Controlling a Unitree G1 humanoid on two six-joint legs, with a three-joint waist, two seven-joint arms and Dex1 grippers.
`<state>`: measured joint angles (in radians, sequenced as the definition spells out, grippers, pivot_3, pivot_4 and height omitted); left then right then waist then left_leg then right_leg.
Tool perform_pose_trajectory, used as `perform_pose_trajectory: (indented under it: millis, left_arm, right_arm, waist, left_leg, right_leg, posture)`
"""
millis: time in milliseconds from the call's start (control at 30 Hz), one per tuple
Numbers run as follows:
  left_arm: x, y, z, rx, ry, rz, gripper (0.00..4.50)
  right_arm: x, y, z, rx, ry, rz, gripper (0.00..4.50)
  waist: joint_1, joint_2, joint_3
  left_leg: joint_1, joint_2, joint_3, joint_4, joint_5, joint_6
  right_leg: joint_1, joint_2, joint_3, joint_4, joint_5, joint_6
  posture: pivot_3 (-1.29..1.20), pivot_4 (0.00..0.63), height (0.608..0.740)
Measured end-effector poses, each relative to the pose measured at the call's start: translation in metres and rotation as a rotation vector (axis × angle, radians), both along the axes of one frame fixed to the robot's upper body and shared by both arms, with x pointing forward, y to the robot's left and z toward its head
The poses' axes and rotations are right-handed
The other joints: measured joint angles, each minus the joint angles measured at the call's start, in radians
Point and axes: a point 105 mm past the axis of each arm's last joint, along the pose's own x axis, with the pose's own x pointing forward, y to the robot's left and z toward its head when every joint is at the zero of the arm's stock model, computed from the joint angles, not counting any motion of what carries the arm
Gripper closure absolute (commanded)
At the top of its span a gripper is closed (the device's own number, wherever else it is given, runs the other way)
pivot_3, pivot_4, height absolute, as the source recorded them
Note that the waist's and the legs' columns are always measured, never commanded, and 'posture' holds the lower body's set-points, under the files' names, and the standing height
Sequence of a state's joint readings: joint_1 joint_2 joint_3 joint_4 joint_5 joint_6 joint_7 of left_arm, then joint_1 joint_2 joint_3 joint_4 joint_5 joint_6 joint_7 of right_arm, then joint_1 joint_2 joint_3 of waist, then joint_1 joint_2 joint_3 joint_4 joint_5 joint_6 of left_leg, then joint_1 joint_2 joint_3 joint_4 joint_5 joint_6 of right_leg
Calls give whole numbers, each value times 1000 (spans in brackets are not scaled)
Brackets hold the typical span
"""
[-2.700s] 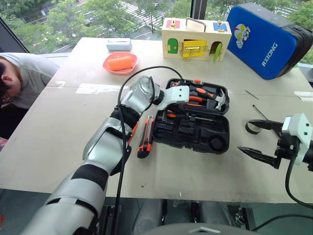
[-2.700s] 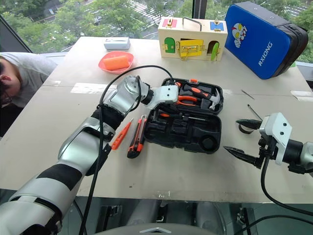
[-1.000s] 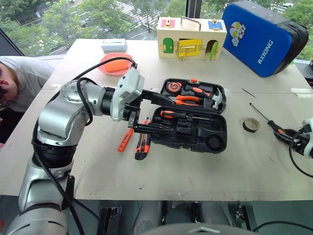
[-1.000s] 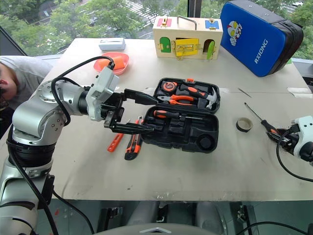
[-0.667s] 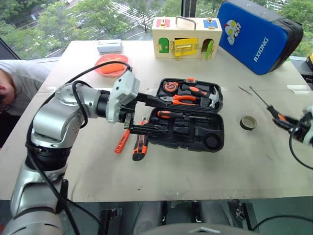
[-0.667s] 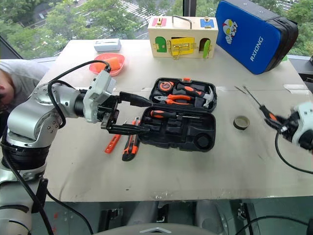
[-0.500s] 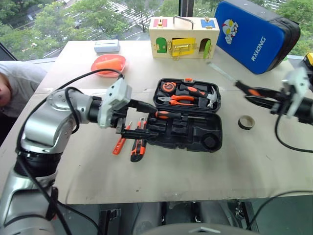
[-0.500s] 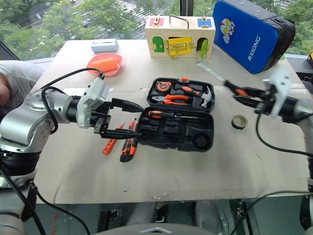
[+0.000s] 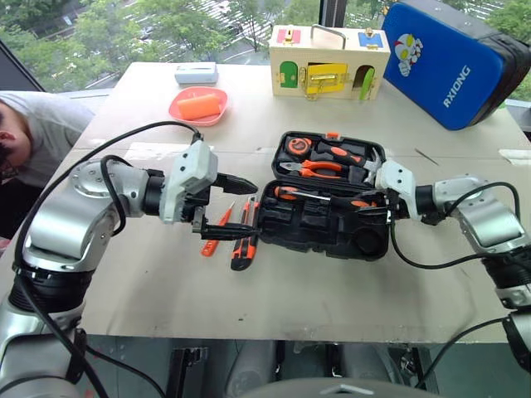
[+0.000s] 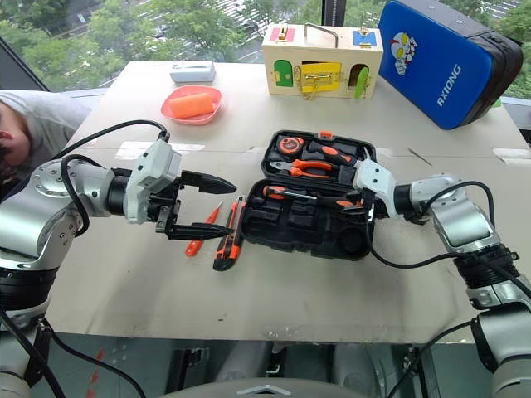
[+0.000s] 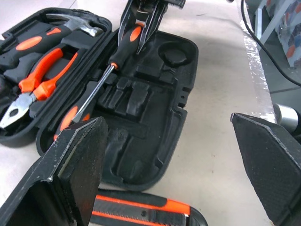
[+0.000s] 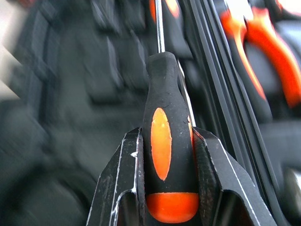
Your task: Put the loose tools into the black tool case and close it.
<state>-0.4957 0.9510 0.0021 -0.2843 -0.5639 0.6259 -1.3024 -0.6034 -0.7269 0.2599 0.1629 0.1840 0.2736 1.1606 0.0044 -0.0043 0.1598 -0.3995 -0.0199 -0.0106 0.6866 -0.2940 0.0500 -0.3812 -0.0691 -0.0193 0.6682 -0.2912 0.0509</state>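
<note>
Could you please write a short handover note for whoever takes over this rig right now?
Right gripper: shut on a black-and-orange screwdriver, held over the open black tool case.
Left gripper: open, empty, beside the case.
Done: one screwdriver lies in the case.
Left: seat the held screwdriver, then load the utility knife and tester screwdriver from the table, then close the case.

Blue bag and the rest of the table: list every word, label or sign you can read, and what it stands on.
"RXIONG": white letters on the blue bag, beside a round cartoon emblem without legible words.
Wooden box: coloured doors, no readable text.
Tool case and its tools: no legible markings.
</note>
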Motion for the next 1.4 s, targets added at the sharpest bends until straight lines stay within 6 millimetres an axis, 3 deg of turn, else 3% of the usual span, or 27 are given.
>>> perform_pose_trajectory:
  millis: [600, 667, 867, 900, 1000, 1100, 1333, 1400]
  left_arm:
    - [4, -4, 4, -20, -37, 16, 0]
    - [4, -4, 4, -21, -41, 13, 0]
    - [4, -5, 4, -21, -47, 7, 0]
    - [4, -5, 4, -21, -47, 7, 0]
    - [4, -5, 4, -20, -51, 3, 0]
    - [4, -4, 4, -17, -55, 1, 0]
    - [7, -3, 2, -18, -55, 10, 0]
    - [7, -3, 2, -18, -55, 11, 0]
  right_arm:
    - [-1, 1, -6, -48, -66, 80, 3993]
    - [0, 1, -7, -49, -60, 71, 2908]
    - [2, -1, 4, 16, -37, 21, 322]
    - [0, 3, 5, 41, -20, 30, 95]
    - [-10, 22, 12, 128, 31, 77, 95]
    - [-15, 34, 23, 177, 33, 104, 997]
    - [-8, 52, 8, 192, 40, 74, 4419]
    - [-3, 52, 1, 172, 37, 57, 4466]
  waist:
    - [-16, 0, 0]
    - [-17, 0, 0]
    - [-16, 0, 0]
    - [-17, 0, 0]
    - [-20, 0, 0]
    - [-17, 0, 0]
    - [-17, 0, 0]
    - [-17, 0, 0]
  left_leg:
    - [1, 0, 0, 1, 0, 0]
    - [1, 0, 0, 1, 0, 0]
    - [1, 0, 0, 0, 0, 0]
    - [1, 0, 0, 0, 0, 0]
    - [1, 0, 0, 0, 0, 0]
    - [1, 0, 0, 1, 0, 0]
    - [1, 0, 0, 0, 0, 0]
    - [1, 0, 0, 0, 0, 0]
  right_leg:
    - [0, 0, 0, 1, 0, 0]
    - [0, 0, 0, 1, 0, 0]
    - [1, 0, 0, 1, 0, 0]
    - [0, 0, 0, 1, 0, 0]
    - [0, 0, 1, 1, 0, 0]
    - [0, 0, 1, 1, 0, 0]
    - [0, 0, 1, 1, 0, 0]
    - [0, 0, 1, 1, 0, 0]
  posture:
    - [0, 150, 735]
    - [0, 150, 735]
    - [0, 150, 735]
    - [0, 150, 735]
    - [0, 150, 735]
    - [0, 150, 735]
    - [0, 150, 735]
    - [0, 150, 735]
